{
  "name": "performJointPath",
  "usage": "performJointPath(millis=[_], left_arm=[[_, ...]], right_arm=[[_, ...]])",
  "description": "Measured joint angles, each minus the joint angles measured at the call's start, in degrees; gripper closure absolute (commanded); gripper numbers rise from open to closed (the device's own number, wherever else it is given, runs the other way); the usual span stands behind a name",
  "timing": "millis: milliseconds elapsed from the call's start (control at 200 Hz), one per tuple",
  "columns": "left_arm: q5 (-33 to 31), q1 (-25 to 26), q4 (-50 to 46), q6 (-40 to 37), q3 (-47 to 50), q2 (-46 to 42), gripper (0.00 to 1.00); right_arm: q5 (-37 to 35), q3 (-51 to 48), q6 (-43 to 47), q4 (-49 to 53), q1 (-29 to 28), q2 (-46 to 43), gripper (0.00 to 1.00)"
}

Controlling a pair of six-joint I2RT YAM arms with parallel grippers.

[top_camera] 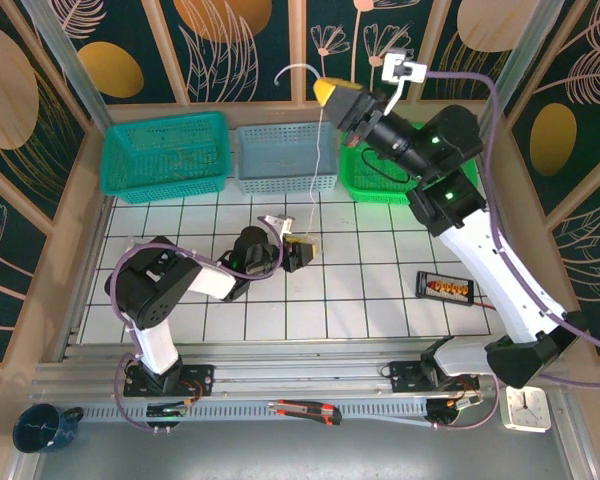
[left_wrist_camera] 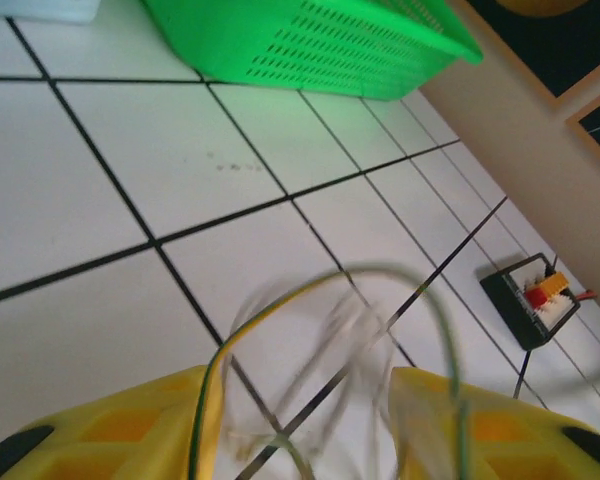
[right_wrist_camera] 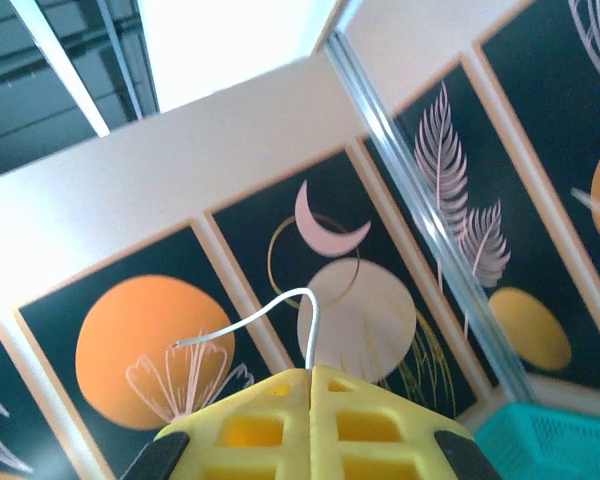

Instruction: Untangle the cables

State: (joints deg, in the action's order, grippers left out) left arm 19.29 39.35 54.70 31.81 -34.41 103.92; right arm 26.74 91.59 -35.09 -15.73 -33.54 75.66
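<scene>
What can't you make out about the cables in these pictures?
Top view: cables by the left pincer too small to separate strands.
Left wrist: loops blurred, cut off by the bottom edge; contact with the fingers unclear.
Right wrist: white wire below the shut right pincer hidden behind it.

Dark wall panels [top_camera: 140, 20] with gold leaf motifs, pale wooden frames [top_camera: 298, 40]; white-tiled table [top_camera: 370, 300], black grout; bright ceiling light [right_wrist_camera: 230, 40] overhead.

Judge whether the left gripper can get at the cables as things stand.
Probably yes: the cables already loop between the left gripper's fingers, and nothing else sits in that gap.
</scene>
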Motion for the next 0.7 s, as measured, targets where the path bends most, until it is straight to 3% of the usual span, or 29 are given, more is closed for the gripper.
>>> performJointPath(millis=[285, 485, 701], left_arm=[[-0.02, 0.0, 1.18, 0.94, 1.9, 1.62, 0.67], [-0.2, 0.0, 1.92, 1.18, 2.14, 1.64, 0.5], [-0.24, 0.0, 1.53, 1.33, 3.06, -2.45, 0.35]], right_arm=[[0.92, 9.49, -1.73, -3.34, 3.21, 2.89, 1.0], [1.88, 11.02, -2.21, -3.89, 3.58, 3.76, 1.0], [1.84, 3.72, -3.5, -5.62, 3.89, 2.89, 1.0]])
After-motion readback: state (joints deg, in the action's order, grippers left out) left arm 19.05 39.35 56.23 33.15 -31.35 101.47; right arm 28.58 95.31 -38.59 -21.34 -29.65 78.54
